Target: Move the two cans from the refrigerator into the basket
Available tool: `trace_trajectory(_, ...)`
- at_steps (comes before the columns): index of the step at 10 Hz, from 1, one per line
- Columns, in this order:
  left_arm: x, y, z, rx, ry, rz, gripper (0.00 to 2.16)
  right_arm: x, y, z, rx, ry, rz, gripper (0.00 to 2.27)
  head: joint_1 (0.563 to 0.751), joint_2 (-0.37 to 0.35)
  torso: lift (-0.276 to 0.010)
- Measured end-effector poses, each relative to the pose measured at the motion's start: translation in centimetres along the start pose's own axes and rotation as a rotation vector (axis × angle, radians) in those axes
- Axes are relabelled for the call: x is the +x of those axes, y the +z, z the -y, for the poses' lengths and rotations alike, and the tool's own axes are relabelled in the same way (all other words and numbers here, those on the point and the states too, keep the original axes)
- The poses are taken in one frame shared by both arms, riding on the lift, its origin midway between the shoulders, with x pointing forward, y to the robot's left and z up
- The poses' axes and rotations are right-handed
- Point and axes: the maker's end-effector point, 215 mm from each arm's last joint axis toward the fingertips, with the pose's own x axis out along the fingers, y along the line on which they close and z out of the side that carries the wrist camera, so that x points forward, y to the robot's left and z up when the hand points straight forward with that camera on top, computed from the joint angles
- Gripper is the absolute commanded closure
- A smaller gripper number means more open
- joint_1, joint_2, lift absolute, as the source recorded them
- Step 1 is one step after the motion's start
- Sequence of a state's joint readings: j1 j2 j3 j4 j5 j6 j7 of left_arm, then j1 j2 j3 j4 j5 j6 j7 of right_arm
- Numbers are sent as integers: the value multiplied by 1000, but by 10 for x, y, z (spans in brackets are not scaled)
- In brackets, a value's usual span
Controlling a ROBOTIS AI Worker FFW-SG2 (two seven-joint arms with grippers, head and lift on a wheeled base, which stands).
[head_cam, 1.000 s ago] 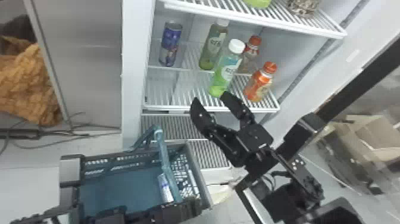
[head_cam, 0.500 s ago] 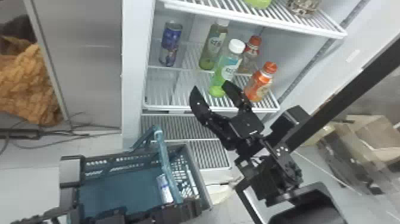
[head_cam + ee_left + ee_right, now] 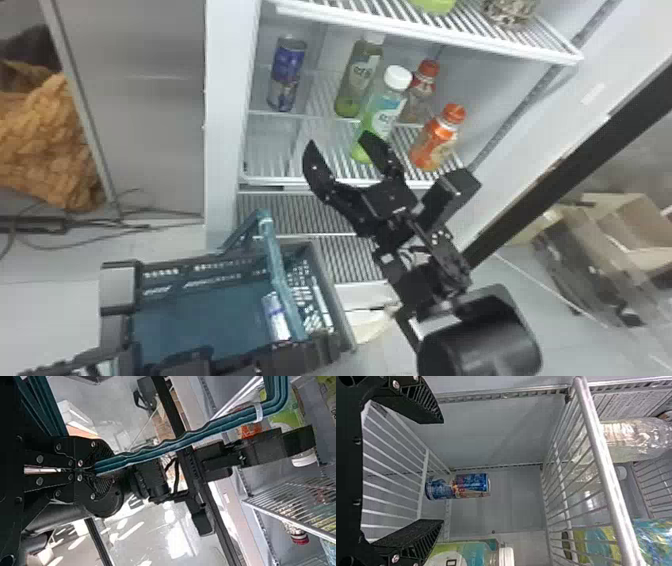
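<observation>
Head view: shows a blue-silver can (image 3: 286,75) upright, ahead and left of the right gripper (image 3: 337,137), closer than before; another can (image 3: 276,316), blue-white, in the basket (image 3: 200,315) near the left gripper (image 3: 295,355). Left wrist view: pinches the teal handle (image 3: 174,445). Right wrist view: spreads wide toward the can.

Blue flashes on the slim metal can (image 3: 286,75), teal glows across the slotted plastic basket (image 3: 200,315), and orange blazes on the orange-capped plastic bottle (image 3: 436,137)!
</observation>
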State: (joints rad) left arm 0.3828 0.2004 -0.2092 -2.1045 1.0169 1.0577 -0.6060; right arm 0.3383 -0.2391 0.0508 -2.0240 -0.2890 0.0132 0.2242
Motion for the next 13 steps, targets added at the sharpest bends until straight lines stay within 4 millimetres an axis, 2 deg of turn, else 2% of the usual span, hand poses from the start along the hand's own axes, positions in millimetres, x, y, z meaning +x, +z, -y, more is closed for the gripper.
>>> trace_trajectory(3, 1, 0, 0, -2, -1, -1, 1217, 21, -8, 10, -2, -21, 19, 111, 695, -350, -276)
trace_trajectory(6, 1, -1, 0, -2, -2, -4, 1217, 51, -18, 10, -16, -23, 24, 108, 695, -350, -276)
trace_trajectory(9, 2, -2, -1, -2, -1, -10, 1217, 78, -29, 7, -35, -33, 9, 91, 695, -319, -276)
trace_trajectory(13, 3, -2, 0, -4, -4, -13, 1217, 103, -34, 12, -52, -64, 2, 79, 695, -302, -276)
